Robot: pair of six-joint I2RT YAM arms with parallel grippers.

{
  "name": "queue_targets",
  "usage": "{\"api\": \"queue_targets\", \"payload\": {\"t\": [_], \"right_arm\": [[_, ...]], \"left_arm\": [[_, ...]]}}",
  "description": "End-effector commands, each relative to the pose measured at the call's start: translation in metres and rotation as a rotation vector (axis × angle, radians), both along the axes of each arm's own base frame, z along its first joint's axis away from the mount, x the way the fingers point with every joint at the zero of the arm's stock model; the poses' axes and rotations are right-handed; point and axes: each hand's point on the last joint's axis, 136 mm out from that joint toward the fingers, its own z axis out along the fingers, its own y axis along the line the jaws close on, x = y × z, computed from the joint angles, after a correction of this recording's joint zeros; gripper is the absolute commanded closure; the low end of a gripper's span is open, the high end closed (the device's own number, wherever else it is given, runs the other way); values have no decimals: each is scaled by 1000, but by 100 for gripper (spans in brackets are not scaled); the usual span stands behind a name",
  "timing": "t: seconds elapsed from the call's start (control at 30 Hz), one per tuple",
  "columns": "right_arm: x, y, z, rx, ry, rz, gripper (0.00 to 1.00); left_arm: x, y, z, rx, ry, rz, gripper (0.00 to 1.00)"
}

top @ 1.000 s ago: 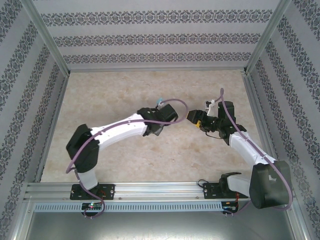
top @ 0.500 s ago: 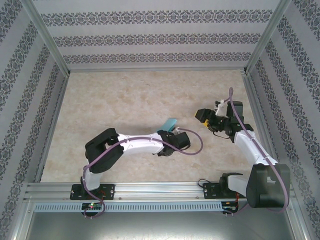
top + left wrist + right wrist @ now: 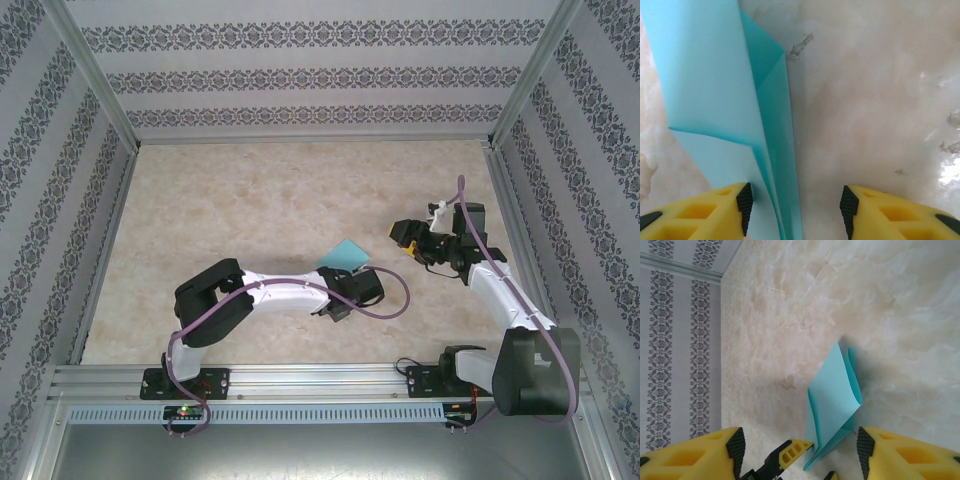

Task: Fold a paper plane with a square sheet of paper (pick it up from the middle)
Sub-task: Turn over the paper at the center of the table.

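Sheet of paper: We saw the turquoise sheet of paper (image 3: 344, 253) near the middle of the table (image 3: 230, 190), just beyond the tip of the left arm (image 3: 270, 292). It was folded over on itself rather than flat. In the left wrist view several layers met along a long crease running away from the camera, and a broad flap rose off the surface.

Left gripper: The left gripper (image 3: 795, 207) had its jaws apart. The paper's near edge lay between them, close against the pad (image 3: 744, 202) at the left of that view. The other pad stood clear of the paper, with bare table between. We could not tell whether the paper touched the nearer pad.

Right gripper: The right gripper (image 3: 799, 450) was spread wide and gripped nothing. Between its yellow fingers we saw the folded paper lying just ahead, with a yellow fingertip of the left gripper beside the paper's lower corner. From above, this gripper hung to the right of the paper and apart from it.

Arms: The left arm stretched low from its base toward the centre, with a purple cable (image 3: 392, 300) looping by its wrist. The right arm (image 3: 500, 290) rose from its base and bent inward.

Surroundings: We noted a marbled beige tabletop, patterned walls (image 3: 300, 80) on three sides and a metal rail (image 3: 300, 380) along the near edge.
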Motion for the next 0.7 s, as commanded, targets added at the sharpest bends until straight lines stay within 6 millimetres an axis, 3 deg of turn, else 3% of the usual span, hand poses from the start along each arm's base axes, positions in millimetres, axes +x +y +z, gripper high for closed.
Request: {"api": "queue_targets", "payload": {"t": [0.0, 0.17, 0.27, 0.5, 0.67], "right_arm": [[-8, 12, -4, 23, 22, 47, 42], [-12, 27, -12, 24, 49, 67, 53], [-15, 42, -13, 24, 50, 92, 60], [-20, 82, -23, -1, 57, 151, 72], [-25, 117, -31, -54, 67, 202, 78]], "left_arm": [[-18, -19, 13, -165, 119, -23, 42], [-26, -21, 58, -348, 203, -14, 37], [-31, -10, 84, -428, 263, 2, 36], [-7, 50, 120, -589, 311, 195, 34], [23, 93, 123, -708, 290, 377, 31]]}}
